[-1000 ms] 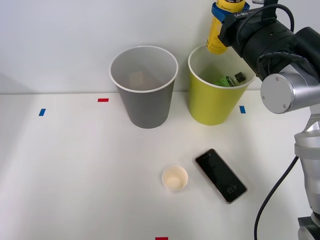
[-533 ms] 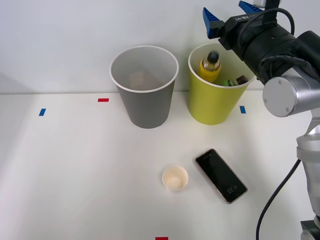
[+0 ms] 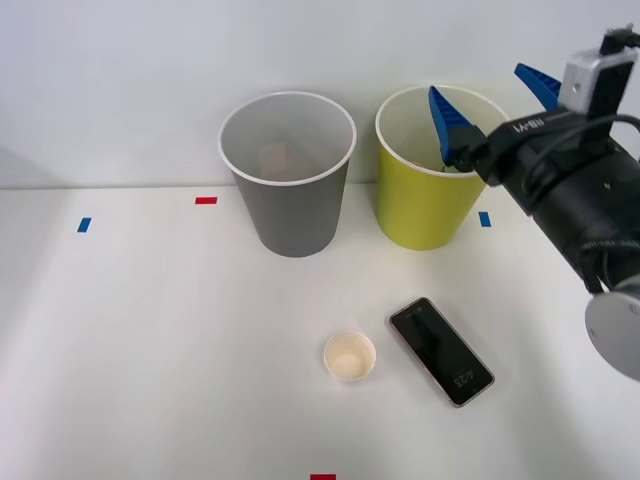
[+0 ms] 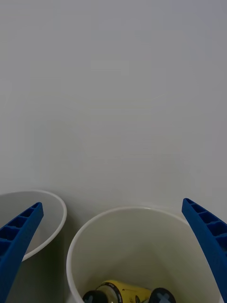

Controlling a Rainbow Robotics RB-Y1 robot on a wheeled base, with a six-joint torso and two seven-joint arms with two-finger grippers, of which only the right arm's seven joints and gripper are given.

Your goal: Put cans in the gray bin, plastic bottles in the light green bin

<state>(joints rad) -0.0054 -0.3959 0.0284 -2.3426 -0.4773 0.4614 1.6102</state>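
Observation:
The gray bin (image 3: 288,190) and the light green bin (image 3: 428,195) stand side by side at the back of the table. My right gripper (image 3: 490,103) is open and holds nothing, hovering just in front of and above the light green bin's right rim. In the wrist view its blue fingers (image 4: 18,239) spread wide over the light green bin (image 4: 142,236). A yellow plastic bottle (image 4: 124,290) lies at that bin's bottom beside two black caps (image 4: 161,296). Cans are out of view; a dim shape in the gray bin is too faint to name.
A black phone (image 3: 441,351) and a small white paper cup (image 3: 350,356) lie on the table in front of the bins. Red tape (image 3: 206,200) and blue tape (image 3: 84,224) mark the tabletop. A pale wall rises right behind the bins.
My gripper opened and dropped the yellow bottle into the light green bin. It then pulled back, still open.

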